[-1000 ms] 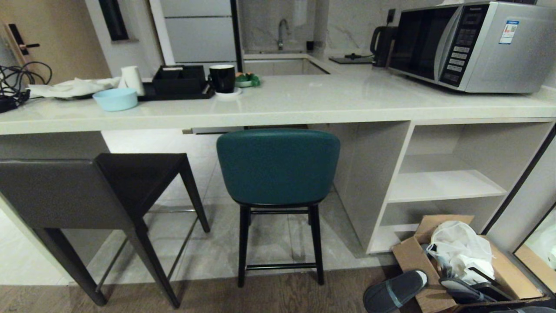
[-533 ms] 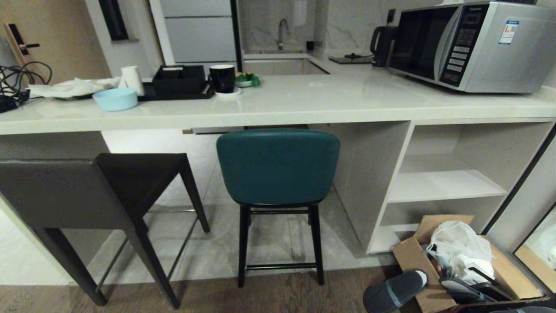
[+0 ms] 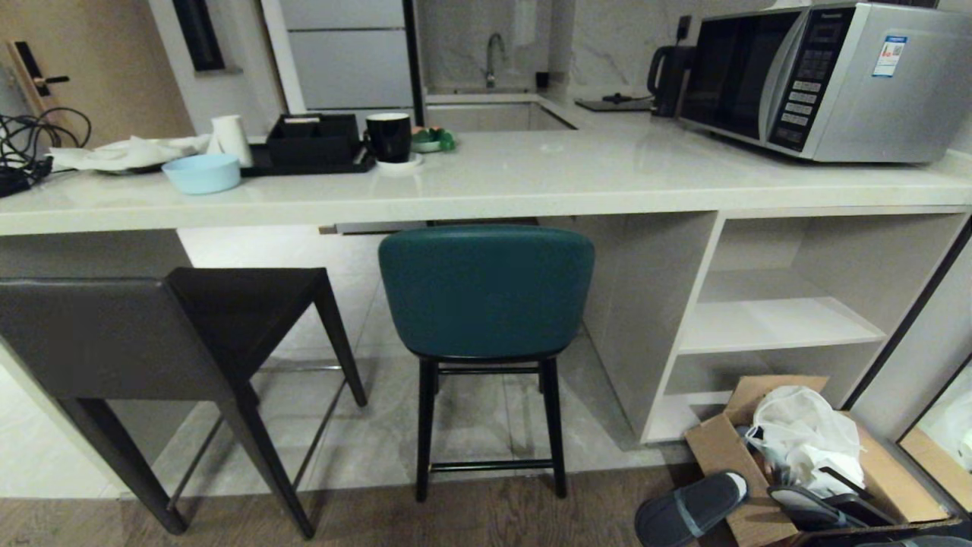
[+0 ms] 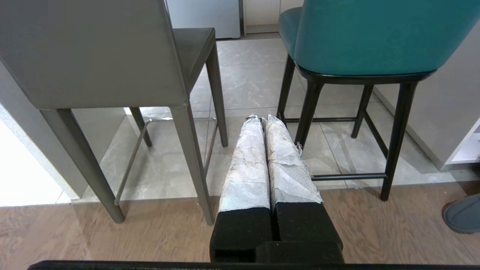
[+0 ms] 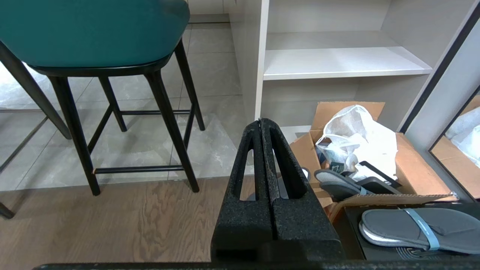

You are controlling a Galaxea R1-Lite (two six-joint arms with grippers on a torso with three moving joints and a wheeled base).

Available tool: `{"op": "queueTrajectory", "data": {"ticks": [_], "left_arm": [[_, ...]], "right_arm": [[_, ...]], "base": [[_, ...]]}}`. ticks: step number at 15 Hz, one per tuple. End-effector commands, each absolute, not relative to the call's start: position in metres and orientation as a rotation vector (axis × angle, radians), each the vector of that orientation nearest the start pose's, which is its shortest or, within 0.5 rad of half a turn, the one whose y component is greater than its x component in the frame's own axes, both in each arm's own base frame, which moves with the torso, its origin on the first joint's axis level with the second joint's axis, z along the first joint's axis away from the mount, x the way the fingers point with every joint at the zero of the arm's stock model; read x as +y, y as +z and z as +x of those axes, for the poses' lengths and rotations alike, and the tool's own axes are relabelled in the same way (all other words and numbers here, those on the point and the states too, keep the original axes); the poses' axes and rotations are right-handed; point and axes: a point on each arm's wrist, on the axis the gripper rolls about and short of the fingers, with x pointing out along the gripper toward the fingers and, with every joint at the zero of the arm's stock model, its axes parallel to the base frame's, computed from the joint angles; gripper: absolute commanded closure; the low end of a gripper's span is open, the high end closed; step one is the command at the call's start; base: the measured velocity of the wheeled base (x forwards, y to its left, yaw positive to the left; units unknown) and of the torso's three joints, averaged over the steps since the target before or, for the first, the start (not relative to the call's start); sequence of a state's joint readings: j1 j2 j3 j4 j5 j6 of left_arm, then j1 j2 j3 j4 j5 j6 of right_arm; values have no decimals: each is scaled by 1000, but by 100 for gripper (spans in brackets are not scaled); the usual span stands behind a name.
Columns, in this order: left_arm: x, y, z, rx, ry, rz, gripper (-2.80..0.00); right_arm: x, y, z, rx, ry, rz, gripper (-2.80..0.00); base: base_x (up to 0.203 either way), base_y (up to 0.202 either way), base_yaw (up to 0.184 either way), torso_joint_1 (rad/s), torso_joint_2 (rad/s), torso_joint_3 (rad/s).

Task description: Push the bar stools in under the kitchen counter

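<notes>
Both stools stood pulled out from your worktop [image 3: 486, 182] — the teal stool [image 3: 486, 292] near the middle, its back just under the slab's edge, the grey stool [image 3: 144, 334] to its left and angled. Your left hand [image 4: 261, 119] hung low between them, fingers pressed together, holding nothing. Your right hand [image 5: 260, 122] — likewise closed, empty — pointed toward the open shelves [image 5: 337, 60], beside a cardboard box [image 5: 408, 165].

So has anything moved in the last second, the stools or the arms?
Nothing visibly changed. The teal stool and the dark grey stool stand where they were before the kitchen counter, and neither arm has come into the head view.
</notes>
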State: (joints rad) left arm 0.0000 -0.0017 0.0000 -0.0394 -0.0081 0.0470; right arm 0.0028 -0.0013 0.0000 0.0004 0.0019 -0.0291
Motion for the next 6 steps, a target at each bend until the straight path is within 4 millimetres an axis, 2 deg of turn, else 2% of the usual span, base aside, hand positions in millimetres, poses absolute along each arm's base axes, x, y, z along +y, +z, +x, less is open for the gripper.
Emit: {"op": "queueTrajectory", "data": {"ticks": [1, 6], "left_arm": [[0, 75, -22, -25, -7, 48, 0], [0, 75, -22, -25, -6, 46, 0]], "right_arm": [[0, 75, -23, 0, 5, -31, 0], [0, 75, -23, 0, 5, -31, 0]], "base": [[0, 0, 0, 0, 0, 0], [0, 0, 0, 0, 0, 0]]}}
